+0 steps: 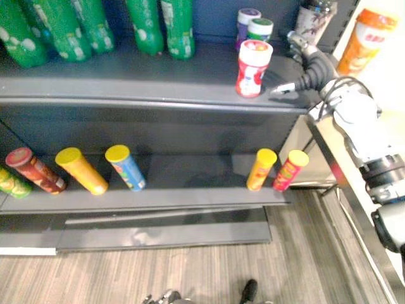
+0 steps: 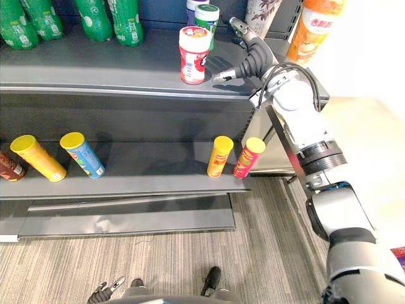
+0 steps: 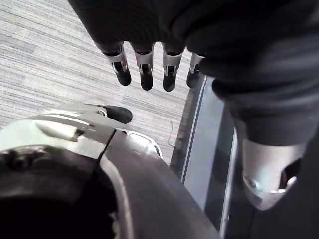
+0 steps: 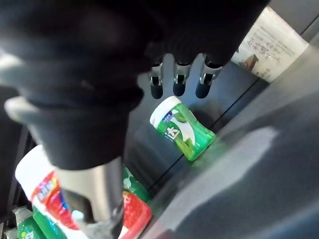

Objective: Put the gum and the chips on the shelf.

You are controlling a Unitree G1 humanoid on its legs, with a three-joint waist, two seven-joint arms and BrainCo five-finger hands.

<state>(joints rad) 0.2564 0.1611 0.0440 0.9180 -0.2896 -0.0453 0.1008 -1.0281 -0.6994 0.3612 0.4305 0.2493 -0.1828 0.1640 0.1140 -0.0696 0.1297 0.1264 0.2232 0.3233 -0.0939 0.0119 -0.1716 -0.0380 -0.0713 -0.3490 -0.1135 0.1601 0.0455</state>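
A red-and-white gum jar (image 1: 254, 68) stands upright near the front edge of the top shelf (image 1: 158, 88). My right hand (image 1: 314, 69) hovers just to its right, open and apart from the jar, its thumb pointing toward it. In the right wrist view the same jar (image 4: 42, 194) shows past the thumb, and a green gum jar (image 4: 182, 129) stands beyond the straight fingers (image 4: 179, 84). Several chips cans stand on the lower shelf, among them a yellow can (image 1: 81, 170), a blue one (image 1: 125, 166) and an orange one (image 1: 261, 168). My left hand (image 3: 146, 69) hangs open over the floor.
Green bottles (image 1: 63, 28) line the back left of the top shelf. A purple-lidded jar (image 1: 247, 19) stands behind the green jar (image 1: 259, 30). An orange bottle (image 1: 367, 38) and a patterned bottle (image 1: 313, 22) stand to the right of my hand. Grey plank floor (image 1: 190, 272) lies below.
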